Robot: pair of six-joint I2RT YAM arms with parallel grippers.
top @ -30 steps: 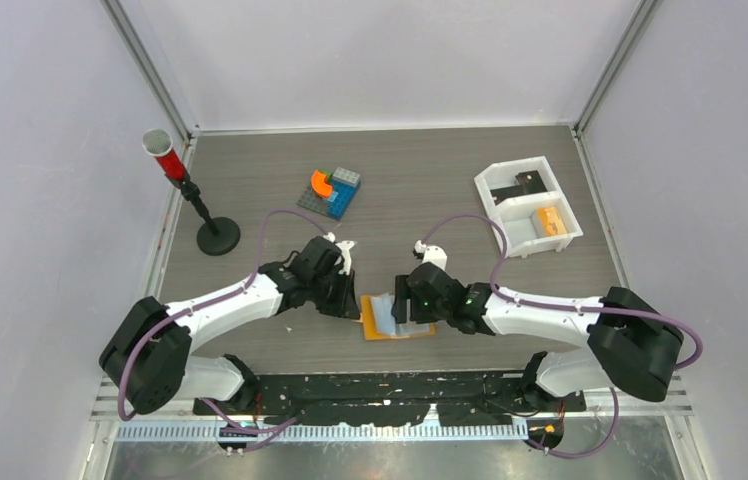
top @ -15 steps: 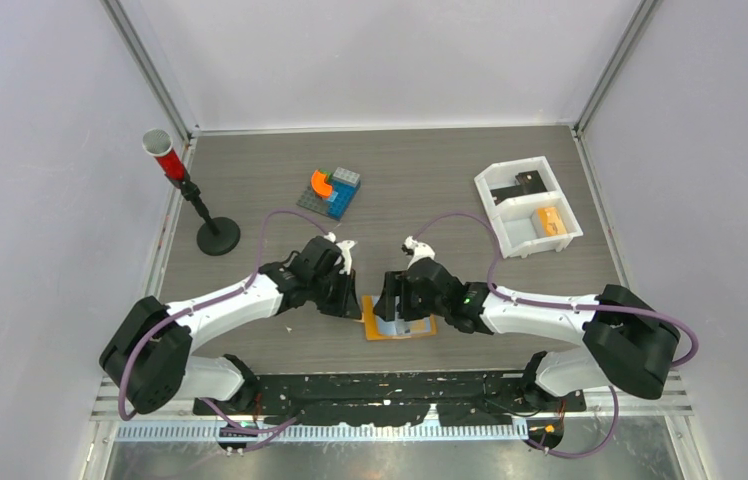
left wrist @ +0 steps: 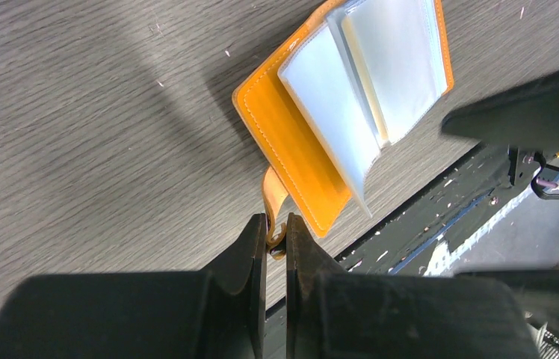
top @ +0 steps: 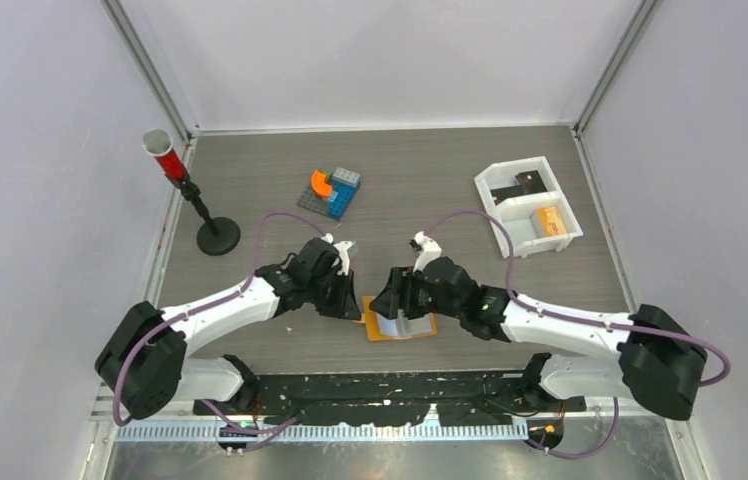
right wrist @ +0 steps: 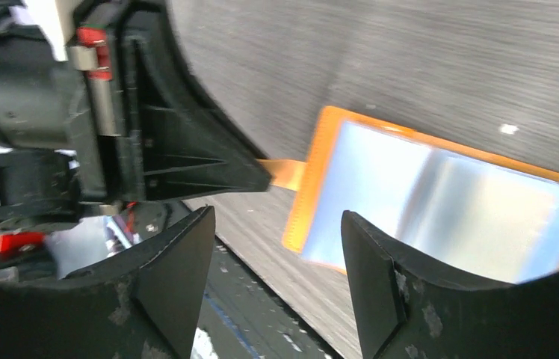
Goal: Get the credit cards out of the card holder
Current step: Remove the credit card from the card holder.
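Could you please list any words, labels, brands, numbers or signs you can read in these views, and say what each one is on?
No text can be read in any view.
The card holder and its clear sleeves show no print.
The white tray, the toy bricks and the black stand carry no marking that is legible at this size.

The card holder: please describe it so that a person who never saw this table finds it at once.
Look at the middle of the near edge of the grey table. The card holder lies open there, its tab pinched by the left gripper. It alone is flat and orange with pale clear sleeves; the white tray stands far back on the right.
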